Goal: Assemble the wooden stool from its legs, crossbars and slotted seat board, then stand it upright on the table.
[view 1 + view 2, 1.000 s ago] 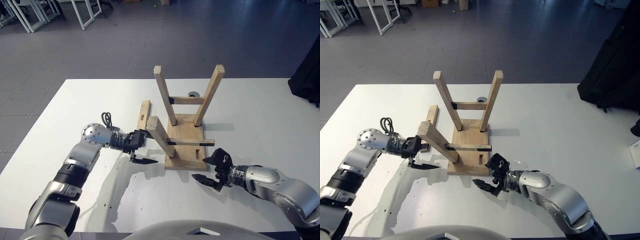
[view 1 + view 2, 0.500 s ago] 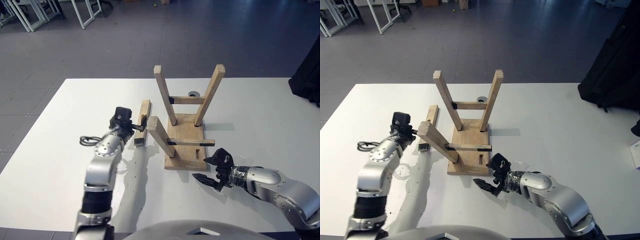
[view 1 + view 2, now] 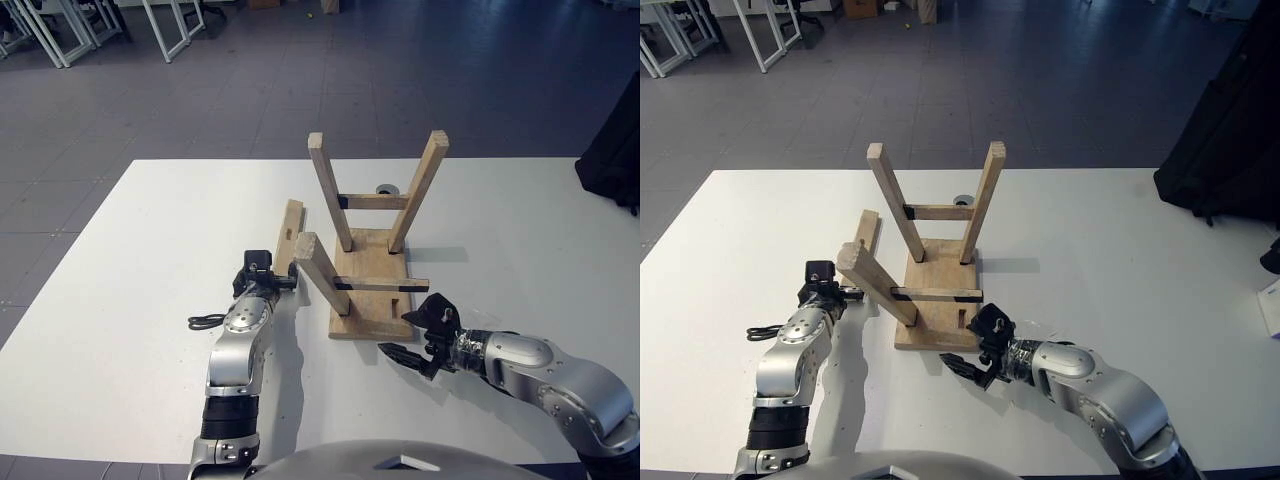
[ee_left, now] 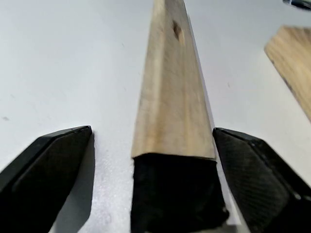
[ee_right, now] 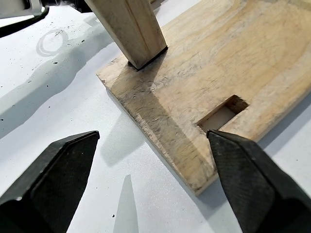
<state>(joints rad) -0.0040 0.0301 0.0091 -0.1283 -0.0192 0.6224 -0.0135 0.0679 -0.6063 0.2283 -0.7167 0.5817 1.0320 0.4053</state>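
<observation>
On white table (image 3: 150, 250), seat board (image 3: 370, 300) flat, with three legs (image 3: 330, 195) standing up from it and one crossbar between the far two, another sticking out from the near one. Just left of board, fourth leg (image 3: 289, 228) flat on table, near end between wide-apart jaws of left gripper (image 4: 151, 131), not touched. By board's near corner, right gripper (image 3: 408, 352) low over table, jaws apart, holding nothing, facing empty slot (image 5: 222, 112).

Bright, even overhead light throws soft shadows across the white table (image 3: 150, 250).
</observation>
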